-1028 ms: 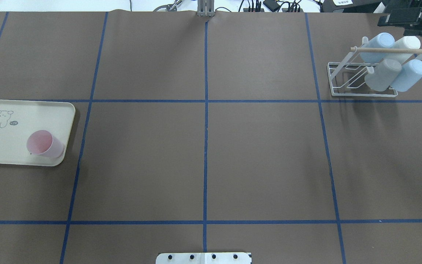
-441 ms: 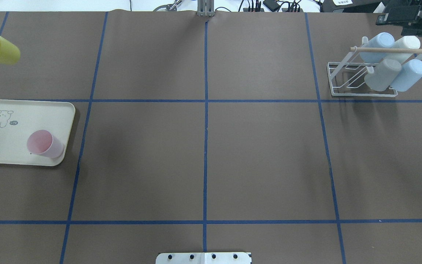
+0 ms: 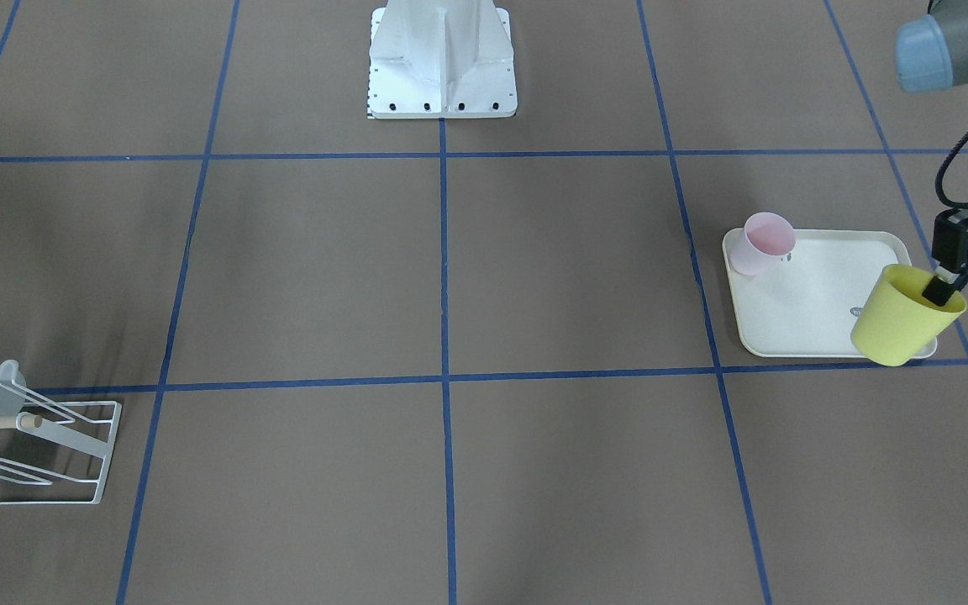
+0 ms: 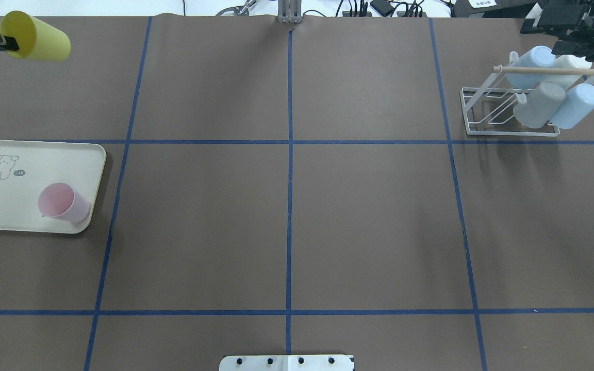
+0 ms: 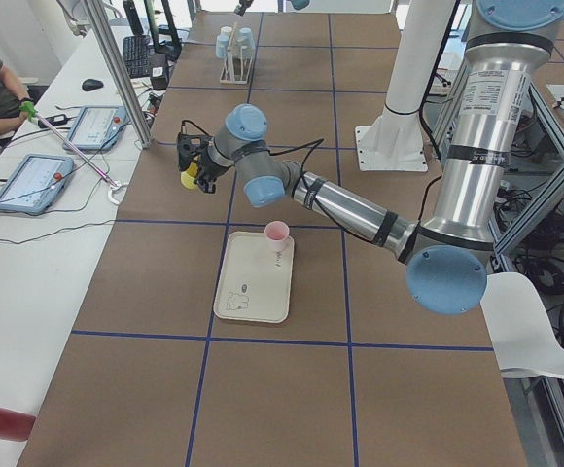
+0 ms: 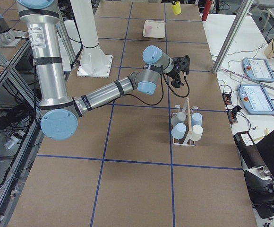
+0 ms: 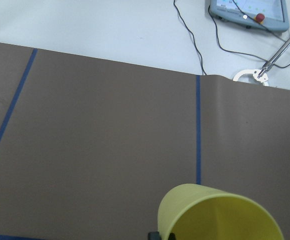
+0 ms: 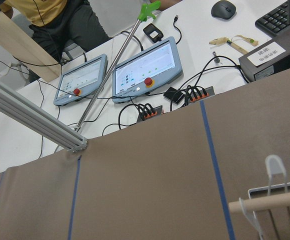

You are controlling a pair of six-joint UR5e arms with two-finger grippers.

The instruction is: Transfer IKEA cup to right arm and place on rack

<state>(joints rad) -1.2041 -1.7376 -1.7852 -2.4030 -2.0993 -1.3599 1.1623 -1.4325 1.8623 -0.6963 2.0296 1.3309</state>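
Aloft, left gripper (image 3: 943,290) pinches smooth, tapered yellow cup (image 3: 898,325) (by its rim).

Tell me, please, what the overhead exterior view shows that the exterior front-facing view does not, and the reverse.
Only the overhead exterior view shows the whole rack with four hung cups, and the bear print on the cream tray. Only the front-facing view shows the robot's white base column and the left arm's blue-capped joint; there the rack is cut off at the edge. Both show the left gripper holding the yellow cup by its rim, and the pink cup on the tray.
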